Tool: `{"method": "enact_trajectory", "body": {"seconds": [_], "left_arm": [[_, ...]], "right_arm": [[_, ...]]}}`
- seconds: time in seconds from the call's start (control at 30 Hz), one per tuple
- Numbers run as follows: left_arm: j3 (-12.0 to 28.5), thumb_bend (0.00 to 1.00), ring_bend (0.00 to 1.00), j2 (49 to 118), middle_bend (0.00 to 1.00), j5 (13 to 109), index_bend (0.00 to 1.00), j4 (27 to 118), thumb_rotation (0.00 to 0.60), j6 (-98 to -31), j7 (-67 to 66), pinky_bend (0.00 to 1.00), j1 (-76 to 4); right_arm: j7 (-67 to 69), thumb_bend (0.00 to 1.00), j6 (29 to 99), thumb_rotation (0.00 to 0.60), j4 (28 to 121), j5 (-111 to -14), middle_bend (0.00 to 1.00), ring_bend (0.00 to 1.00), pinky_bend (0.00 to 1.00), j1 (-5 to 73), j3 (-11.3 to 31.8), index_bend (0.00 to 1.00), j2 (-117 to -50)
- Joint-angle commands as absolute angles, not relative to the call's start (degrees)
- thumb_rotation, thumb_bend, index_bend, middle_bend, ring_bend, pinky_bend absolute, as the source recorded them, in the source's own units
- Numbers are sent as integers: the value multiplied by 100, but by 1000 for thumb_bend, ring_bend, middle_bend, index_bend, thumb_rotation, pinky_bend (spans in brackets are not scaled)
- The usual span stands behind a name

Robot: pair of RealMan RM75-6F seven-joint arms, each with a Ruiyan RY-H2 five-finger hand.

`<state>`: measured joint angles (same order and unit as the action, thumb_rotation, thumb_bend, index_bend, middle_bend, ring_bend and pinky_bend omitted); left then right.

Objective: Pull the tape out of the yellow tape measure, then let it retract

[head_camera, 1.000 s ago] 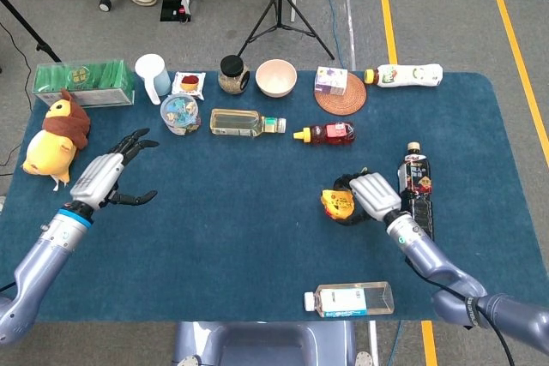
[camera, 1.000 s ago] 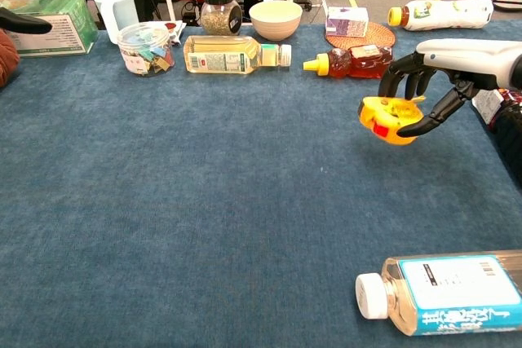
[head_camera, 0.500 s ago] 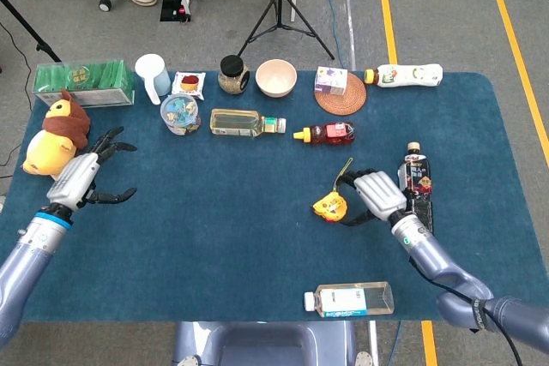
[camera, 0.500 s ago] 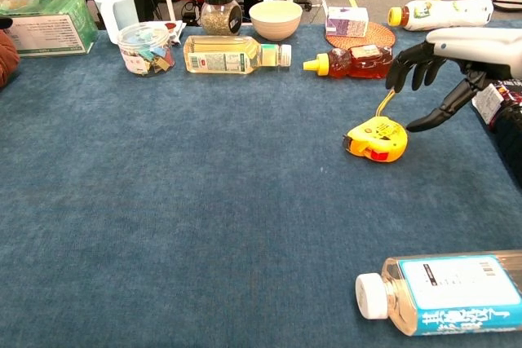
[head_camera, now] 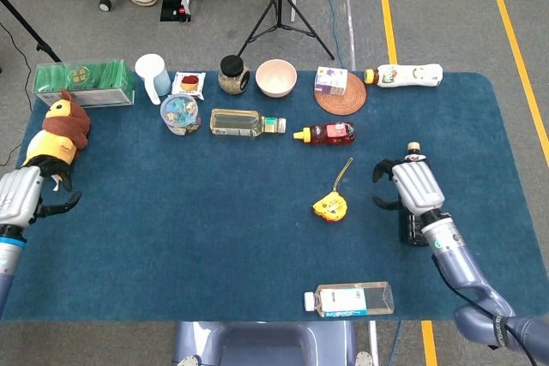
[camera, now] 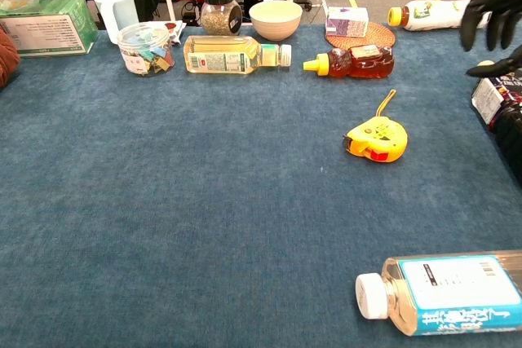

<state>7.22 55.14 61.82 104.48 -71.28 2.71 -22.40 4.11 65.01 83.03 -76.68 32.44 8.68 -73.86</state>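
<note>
Yellow tape measure lying loose mid-table, strap trailing far-right; just left of spread, empty right hand. Left hand far off left, fingers parted, empty.

tape measure mid-table | right hand right of it | water bottle in front

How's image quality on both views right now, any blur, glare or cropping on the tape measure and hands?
Head view: even light, soft shadows, yellow tape measure sharp; right hand fully visible, left hand at the frame's left edge. Chest view: tape measure crisp, no glare; right hand cropped at the right edge and slightly soft; the clear bottle is cut off at the bottom right.
</note>
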Motion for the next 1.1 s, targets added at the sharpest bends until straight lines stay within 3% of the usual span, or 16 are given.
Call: {"method": "enact_trajectory", "body": {"seconds": [0.03, 0.13, 0.43, 0.77, 1.1], "left_arm": [[498, 288, 290, 5775, 449, 6296, 658, 10274, 600, -7871, -75, 330, -1747], [441, 288, 331, 5930, 486, 6457, 675, 10091, 600, -8303, -92, 349, -1478], [272, 288, 331, 6426, 488, 6880, 676, 9574, 600, -9155, 8, 372, -827], [126, 288, 331, 6547, 488, 7117, 675, 9525, 600, -9362, -103, 357, -441], [48, 287, 331, 6401, 488, 7209, 676, 9788, 600, -9140, -138, 333, -297]], "right_arm": [[232, 249, 6882, 594, 8273, -7540, 493, 545, 476, 2925, 863, 518, -7265], [254, 249, 7092, 594, 8336, -7419, 493, 549, 476, 2675, 837, 523, -7182], [330, 249, 7663, 593, 8570, -7300, 493, 550, 476, 2004, 716, 526, -6823], [447, 248, 8116, 592, 8832, -7286, 524, 554, 466, 1396, 578, 547, -6566], [688, 247, 8275, 588, 8739, -7374, 531, 555, 465, 1005, 453, 552, -6540]]}}
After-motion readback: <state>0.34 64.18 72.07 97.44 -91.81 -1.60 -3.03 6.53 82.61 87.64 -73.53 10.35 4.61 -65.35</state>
